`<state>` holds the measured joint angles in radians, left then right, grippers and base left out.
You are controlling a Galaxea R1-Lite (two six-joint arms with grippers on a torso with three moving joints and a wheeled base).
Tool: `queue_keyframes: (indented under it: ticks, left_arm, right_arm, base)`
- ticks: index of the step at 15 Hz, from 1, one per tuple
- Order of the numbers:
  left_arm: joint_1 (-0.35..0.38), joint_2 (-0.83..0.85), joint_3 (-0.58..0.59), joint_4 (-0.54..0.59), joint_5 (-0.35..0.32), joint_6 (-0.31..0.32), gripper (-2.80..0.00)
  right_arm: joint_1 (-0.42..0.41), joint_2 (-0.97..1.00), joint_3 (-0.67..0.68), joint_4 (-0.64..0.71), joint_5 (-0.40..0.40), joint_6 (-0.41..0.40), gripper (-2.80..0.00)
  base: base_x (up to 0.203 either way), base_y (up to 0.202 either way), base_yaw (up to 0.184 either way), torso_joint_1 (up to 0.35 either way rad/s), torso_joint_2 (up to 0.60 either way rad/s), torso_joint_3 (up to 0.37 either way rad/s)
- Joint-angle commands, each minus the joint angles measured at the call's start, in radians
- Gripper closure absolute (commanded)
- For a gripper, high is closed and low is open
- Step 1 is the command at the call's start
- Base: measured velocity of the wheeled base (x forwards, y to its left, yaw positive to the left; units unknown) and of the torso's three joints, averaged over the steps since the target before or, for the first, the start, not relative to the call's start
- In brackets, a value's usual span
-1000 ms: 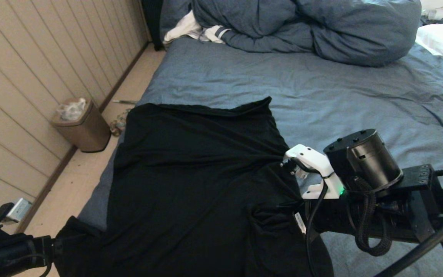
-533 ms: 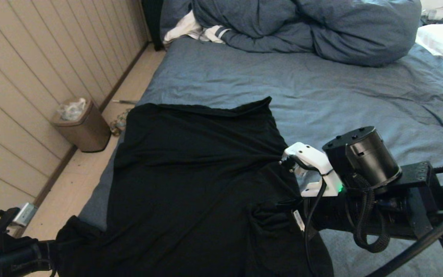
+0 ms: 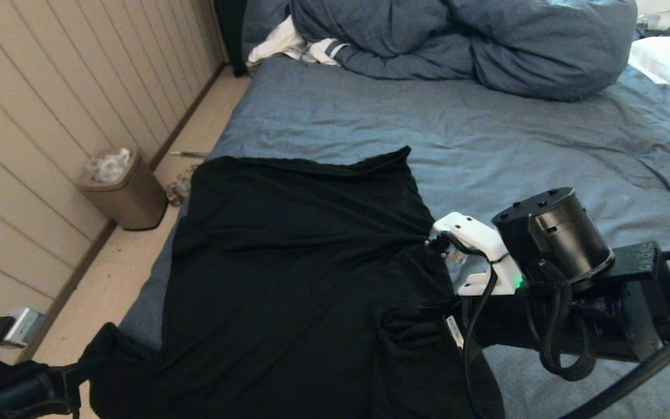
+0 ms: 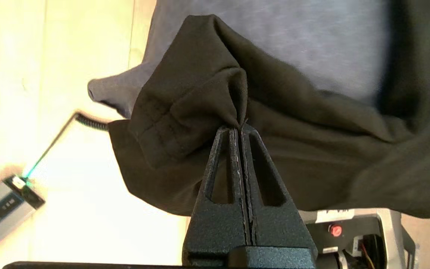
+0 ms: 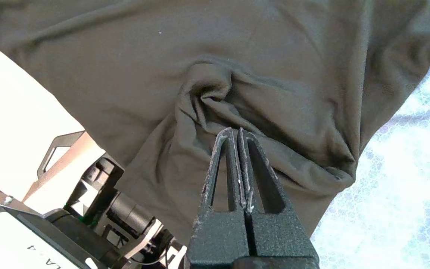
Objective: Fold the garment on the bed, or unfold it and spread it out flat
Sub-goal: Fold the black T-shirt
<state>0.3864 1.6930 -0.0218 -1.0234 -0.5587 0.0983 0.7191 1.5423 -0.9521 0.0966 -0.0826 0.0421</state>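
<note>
- Shirt (image 3: 288, 279), black and plain on the side that shows, lies on the near left part of the bed (image 3: 544, 139), its left edge draped over the bed's side toward the floor.
- Folds in the shirt run toward its right edge, where the cloth gathers into a tight point.
- Right gripper (image 5: 236, 130) sits at that right edge of the shirt, its jaws pressed together on a bunched fold of the black cloth.
- Left gripper (image 4: 239, 129) is at the shirt's near left corner, off the bed's side, jaws clamped together on a hemmed bit of the cloth; in the head view only the arm shows there, at the shirt's hanging corner.
- Duvet (image 3: 474, 41), bunched and blue-grey, lies at the far end of the bed, well apart from the shirt.
- White striped cloth (image 3: 294, 46) pokes out beside the duvet's left end.
- Bin (image 3: 123, 192), brown with pale stuff in it, stands on the floor against the panelled wall, left of the shirt.
</note>
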Motion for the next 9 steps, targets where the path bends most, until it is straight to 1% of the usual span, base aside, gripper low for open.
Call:
queue_keyframes:
  ticks: [1,4,5,6,7,9]
  left_arm:
    - [-0.007,-0.089,0.021,0.002,-0.001,0.0,0.0]
    - [-0.016,-0.182,0.011,0.075,0.002,0.0,0.0]
    - [-0.03,-0.227,-0.003,0.128,0.004,0.0,0.0]
    - [-0.049,-0.292,-0.024,0.206,0.005,-0.001,0.0]
    - [-0.071,-0.372,-0.061,0.338,0.005,-0.001,0.0]
    - [-0.117,-0.497,-0.178,0.683,0.003,-0.005,0.0]
  right_arm:
    - [0.0,-0.004,0.001,0.0,0.0,0.001,0.0]
    - [-0.003,-0.002,0.003,-0.001,0.0,0.001,0.0]
    - [-0.012,-0.001,0.003,-0.001,0.001,0.001,0.0]
    - [-0.014,0.001,0.003,-0.001,0.0,0.001,0.0]
    - [-0.021,-0.001,0.006,-0.003,0.001,0.001,0.0]
    - [-0.024,-0.001,0.009,-0.003,0.003,0.002,0.0]
  base:
    - [0.0,0.0,0.0,0.0,0.0,0.0]
    - [0.0,0.0,0.0,0.0,0.0,0.0]
    - [0.0,0.0,0.0,0.0,0.0,0.0]
    - [0.0,0.0,0.0,0.0,0.0,0.0]
    - [0.0,0.0,0.0,0.0,0.0,0.0]
    - [0.0,0.0,0.0,0.0,0.0,0.0]
